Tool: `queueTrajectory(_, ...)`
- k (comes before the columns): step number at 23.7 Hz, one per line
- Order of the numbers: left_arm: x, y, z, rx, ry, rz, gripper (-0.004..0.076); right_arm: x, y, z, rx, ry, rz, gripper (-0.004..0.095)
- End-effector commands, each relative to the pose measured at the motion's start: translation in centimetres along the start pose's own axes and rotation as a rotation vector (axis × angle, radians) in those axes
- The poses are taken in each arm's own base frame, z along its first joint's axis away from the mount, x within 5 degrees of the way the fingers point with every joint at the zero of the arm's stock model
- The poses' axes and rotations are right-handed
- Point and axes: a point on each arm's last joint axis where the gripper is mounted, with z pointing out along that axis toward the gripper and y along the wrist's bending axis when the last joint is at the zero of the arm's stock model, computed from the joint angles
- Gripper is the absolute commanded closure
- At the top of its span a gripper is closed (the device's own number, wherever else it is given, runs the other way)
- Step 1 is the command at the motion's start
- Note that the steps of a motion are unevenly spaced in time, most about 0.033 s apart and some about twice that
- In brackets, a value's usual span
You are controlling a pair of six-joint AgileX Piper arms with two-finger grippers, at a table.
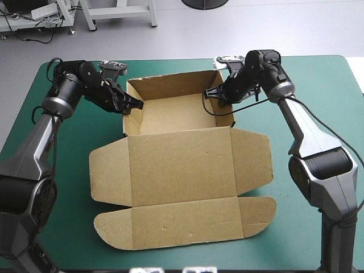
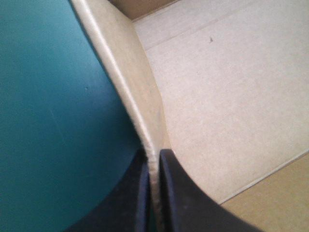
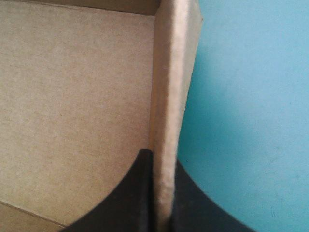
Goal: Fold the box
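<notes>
The brown box (image 1: 182, 165) lies on the table's teal-green cover (image 1: 62, 170), near the middle. In the high view it is an open tray (image 1: 170, 114) at the 12 o'clock end, with side walls and back wall standing. The lid (image 1: 181, 162) spreads flat from the tray toward 6 o'clock. The lid's rounded side flaps point to 3 and 9 o'clock, and a further strip with rounded ends lies beyond it, nearest the table's near edge.

The left gripper (image 1: 132, 105) is at the tray's 9 o'clock side. Its black fingers are all but closed on the top edge of the left wall (image 1: 125, 116), about midway along its length. In the left wrist view the thin pale edge of that wall (image 2: 130, 87) runs away from between the fingers of the left gripper (image 2: 154, 193). The teal-green cover (image 2: 48, 121) is on one side of the wall and the tray's floor on the other.

The right gripper (image 1: 209, 94) is at the tray's 3 o'clock side, pinched in the same way on the right wall (image 1: 223, 116). In the right wrist view the right gripper (image 3: 163, 193) has that wall (image 3: 171, 72) upright between its nearly closed fingers. The tray's inside is to one side and the cover (image 3: 251, 121) to the other.
</notes>
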Motion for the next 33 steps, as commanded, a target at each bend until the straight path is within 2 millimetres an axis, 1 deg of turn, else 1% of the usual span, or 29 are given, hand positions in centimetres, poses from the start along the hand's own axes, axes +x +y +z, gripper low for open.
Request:
queueTrajectory(1,-0.6,0.0,-0.9,-0.045,-0.039,0.017,0.0729,0.6,0.4,-2.5,0.026,-0.012,-0.103,0.0927)
queueTrajectory(2,-0.6,0.0,-0.5,-0.045,-0.031,0.003,0.0729,0.7,0.2,-2.3,0.037,-0.002,-0.106,0.0927)
queueTrajectory(3,-0.7,0.2,0.4,-0.046,-0.011,-0.012,0.0729,0.8,-0.1,-1.9,0.058,0.010,-0.121,0.0927)
queueTrajectory(7,-0.7,0.6,2.3,-0.044,0.031,-0.010,0.0729,0.8,-0.4,-1.1,0.074,0.028,-0.147,0.0928)
queueTrajectory(11,-0.7,0.9,3.9,-0.041,0.061,-0.018,0.0729,0.8,-0.9,0.4,0.083,0.056,-0.155,0.0927)
queueTrajectory(12,-0.8,0.9,4.1,-0.041,0.061,-0.019,0.0729,0.9,-1.0,0.9,0.087,0.068,-0.160,0.0927)
queueTrajectory(15,-1.0,1.1,4.4,-0.050,0.040,-0.016,0.0729,0.8,-1.3,1.7,0.094,0.075,-0.179,0.0927)
queueTrajectory(18,-1.3,1.1,4.4,-0.057,0.010,-0.010,0.0729,0.2,-1.3,1.8,0.100,0.017,-0.208,0.0927)
queueTrajectory(21,-1.1,1.1,4.4,-0.057,0.029,0.026,0.0722,0.2,-1.5,1.7,0.121,0.012,-0.221,0.0903)
queueTrajectory(23,-0.9,1.1,4.8,-0.048,0.057,0.039,0.0662,0.3,-1.7,1.7,0.144,0.030,-0.282,0.0759)
queueTrajectory(25,-0.8,0.8,4.9,-0.013,0.068,0.037,0.0561,0.2,-1.7,1.7,0.142,0.026,-0.283,0.0652)
queueTrajectory(27,-0.9,0.6,4.9,0.023,0.060,0.037,0.0486,0.2,-1.7,1.7,0.141,0.024,-0.282,0.0619)
queueTrajectory(30,-1.2,0.1,4.6,0.065,0.041,0.038,0.0362,0.2,-1.7,1.6,0.142,0.027,-0.289,0.0602)
queueTrajectory(31,-1.4,0.1,4.3,0.066,0.030,0.040,0.0349,0.2,-1.6,1.4,0.142,0.029,-0.292,0.0601)
queueTrajectory(33,-2.2,-0.3,3.0,0.082,-0.009,0.045,0.0349,-0.1,-1.4,0.7,0.141,0.022,-0.296,0.0602)
